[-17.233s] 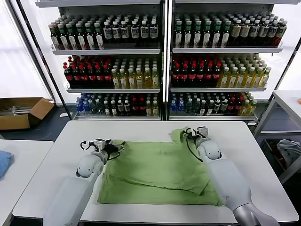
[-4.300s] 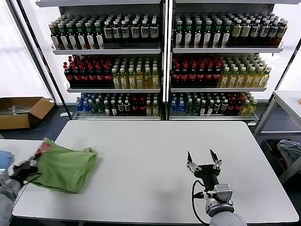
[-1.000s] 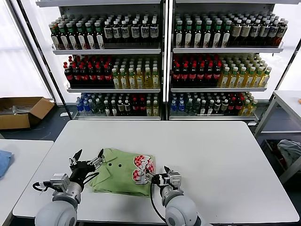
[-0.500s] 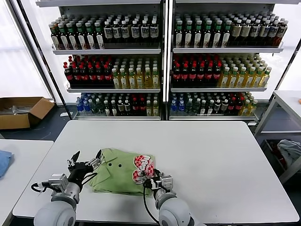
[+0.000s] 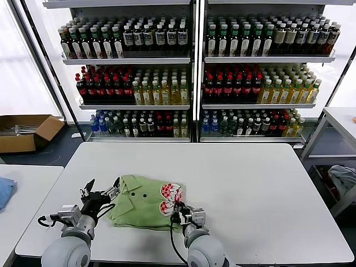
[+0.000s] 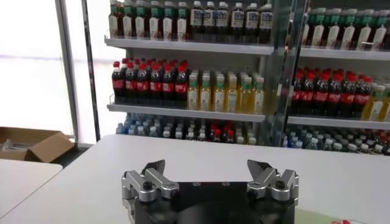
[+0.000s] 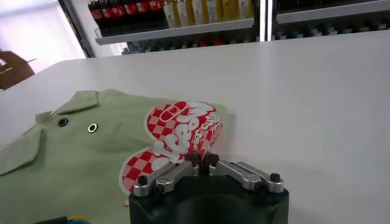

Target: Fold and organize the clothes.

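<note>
The clothes are one light green shirt (image 5: 142,207), folded into a compact rectangle near the front of the white table (image 5: 250,183). Its collar and buttons face up, and a red-and-white print (image 5: 169,199) sits at its right end. My right gripper (image 5: 179,213) is at that end, shut on the printed edge. In the right wrist view the fingertips (image 7: 203,159) pinch the fabric just below the print (image 7: 177,137) of the shirt (image 7: 91,152). My left gripper (image 5: 101,194) hovers open at the shirt's left edge, and in the left wrist view it (image 6: 207,167) holds nothing.
Shelves of bottles (image 5: 189,72) stand behind the table. A cardboard box (image 5: 25,132) lies on the floor at the far left. A blue cloth (image 5: 4,189) rests on the left side table, and a grey-white bundle (image 5: 342,179) lies at the right.
My right gripper has closed from open onto the shirt's printed edge, shifting left and toward the front. The print's edge has lifted a little. The left gripper has opened wider and risen.
</note>
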Controlling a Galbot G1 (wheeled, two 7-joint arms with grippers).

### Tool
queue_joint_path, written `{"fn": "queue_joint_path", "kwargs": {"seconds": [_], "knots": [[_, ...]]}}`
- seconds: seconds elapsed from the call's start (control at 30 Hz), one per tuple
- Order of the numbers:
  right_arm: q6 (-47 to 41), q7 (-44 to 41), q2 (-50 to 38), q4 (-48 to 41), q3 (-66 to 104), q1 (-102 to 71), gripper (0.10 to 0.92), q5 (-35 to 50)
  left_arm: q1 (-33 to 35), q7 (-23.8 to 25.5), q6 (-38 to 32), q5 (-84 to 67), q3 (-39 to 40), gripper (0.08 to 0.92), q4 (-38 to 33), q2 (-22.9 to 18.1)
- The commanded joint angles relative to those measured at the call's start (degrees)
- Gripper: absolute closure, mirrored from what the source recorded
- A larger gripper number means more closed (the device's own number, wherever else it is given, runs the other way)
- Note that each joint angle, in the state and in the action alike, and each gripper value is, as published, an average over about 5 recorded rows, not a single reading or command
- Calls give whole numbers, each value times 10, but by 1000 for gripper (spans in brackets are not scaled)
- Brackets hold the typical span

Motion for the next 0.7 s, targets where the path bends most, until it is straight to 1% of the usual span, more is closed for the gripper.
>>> {"fn": "queue_joint_path", "kwargs": {"seconds": [0.03, 0.17, 0.3, 0.4, 0.53, 0.7], "knots": [[4, -6, -10, 3, 17, -16, 907, -19, 0, 0, -1, -4, 0, 177, -1, -1], [-1, -28, -49, 42, 46, -36, 919, -33, 5, 0, -1, -5, 1, 177, -9, -5], [-8, -50, -140, 101, 102, -48, 919, -28, 7, -1, -1, -4, 3, 177, -20, -9], [-9, -64, -197, 113, 155, -51, 919, -12, 4, -1, 0, -4, 9, 177, -27, -16], [-9, -87, -232, 82, 202, -42, 919, -19, 0, -1, 0, -1, 22, 177, -26, -26], [-9, -125, -233, 14, 218, -17, 919, -77, 1, 0, 2, 2, 32, 177, -28, -33]]}}
